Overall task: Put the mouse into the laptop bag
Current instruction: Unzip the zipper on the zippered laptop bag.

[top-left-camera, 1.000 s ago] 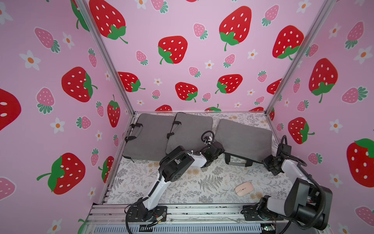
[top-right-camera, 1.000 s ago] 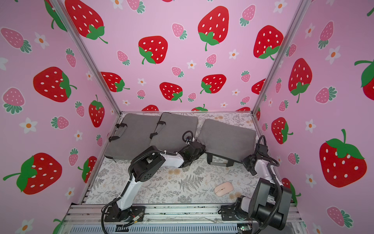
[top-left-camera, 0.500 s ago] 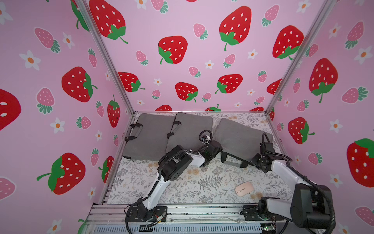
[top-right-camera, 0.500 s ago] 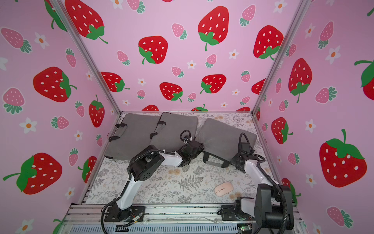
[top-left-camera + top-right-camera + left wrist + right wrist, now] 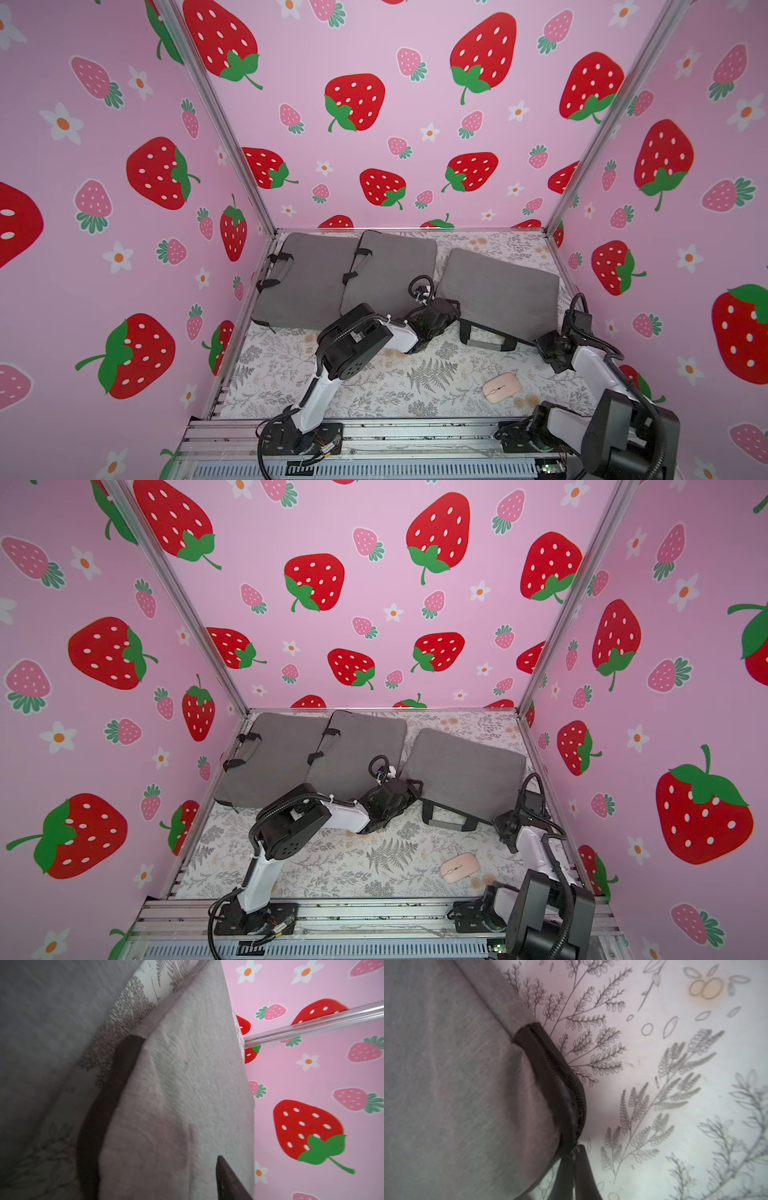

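Right gripper [image 5: 574, 1167]: clenched, its two dark fingers [image 5: 584, 1178] pressed together on the zipper pull [image 5: 574, 1151] at the near right corner of the laptop bag [image 5: 498, 291].
Left gripper [image 5: 452, 311]: at the same bag's near left corner. Only one finger [image 5: 228, 1180] shows, lying over the grey fabric, but the gripper is released.
Edge at the right tips: the dark zipper [image 5: 571, 1093] curves round the corner away from them, with grey fabric on one side and the bare fern-print tablecloth [image 5: 675, 1084] on the other.
Edge at the left finger: the bag's dark side band [image 5: 108, 1095], then a narrow strip of cloth, then the neighbouring grey bag [image 5: 390, 270] close by.
Between the grippers: the bag's near edge, with its handle [image 5: 486, 338] lying on the cloth.
Mouse [image 5: 501, 387]: pink, on the cloth, toward the base from the right gripper and slightly to its left, apart from the bag.
Open room: broad bare cloth lies toward the base from both grippers. The right wall frame [image 5: 561, 270] stands close on the right gripper's outer side. A third grey bag [image 5: 307, 282] lies further left of the left gripper.
Change: half a second ago the right gripper sat a little further left along the near edge. The left gripper and the mouse keep their places.
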`<action>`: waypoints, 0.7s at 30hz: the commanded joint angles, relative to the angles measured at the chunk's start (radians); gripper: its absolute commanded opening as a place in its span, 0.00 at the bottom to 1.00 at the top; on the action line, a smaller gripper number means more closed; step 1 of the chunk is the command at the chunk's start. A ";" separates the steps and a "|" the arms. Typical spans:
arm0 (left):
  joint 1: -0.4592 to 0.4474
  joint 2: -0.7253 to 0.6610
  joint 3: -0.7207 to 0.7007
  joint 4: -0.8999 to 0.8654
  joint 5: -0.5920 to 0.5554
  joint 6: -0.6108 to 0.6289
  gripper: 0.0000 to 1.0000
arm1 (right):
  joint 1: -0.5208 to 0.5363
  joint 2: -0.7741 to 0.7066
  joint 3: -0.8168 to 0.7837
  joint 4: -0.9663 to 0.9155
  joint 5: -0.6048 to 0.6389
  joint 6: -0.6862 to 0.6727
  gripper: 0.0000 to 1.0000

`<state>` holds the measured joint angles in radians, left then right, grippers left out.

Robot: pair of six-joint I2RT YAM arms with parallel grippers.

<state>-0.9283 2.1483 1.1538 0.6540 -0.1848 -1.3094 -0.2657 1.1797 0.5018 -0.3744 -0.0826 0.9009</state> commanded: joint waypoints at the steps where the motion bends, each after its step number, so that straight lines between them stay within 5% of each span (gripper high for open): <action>1: -0.030 -0.055 -0.001 -0.030 0.036 0.004 0.51 | -0.010 0.111 0.136 0.055 -0.107 -0.019 0.00; 10: -0.100 -0.091 -0.106 -0.014 0.001 -0.032 0.50 | -0.012 0.294 0.262 0.068 -0.118 -0.063 0.00; 21: -0.109 0.039 -0.010 -0.031 0.054 -0.068 0.50 | 0.011 0.210 0.212 -0.009 -0.059 -0.096 0.00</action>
<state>-1.0355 2.1529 1.1152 0.6533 -0.1272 -1.3609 -0.2626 1.4273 0.7261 -0.3286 -0.1612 0.8238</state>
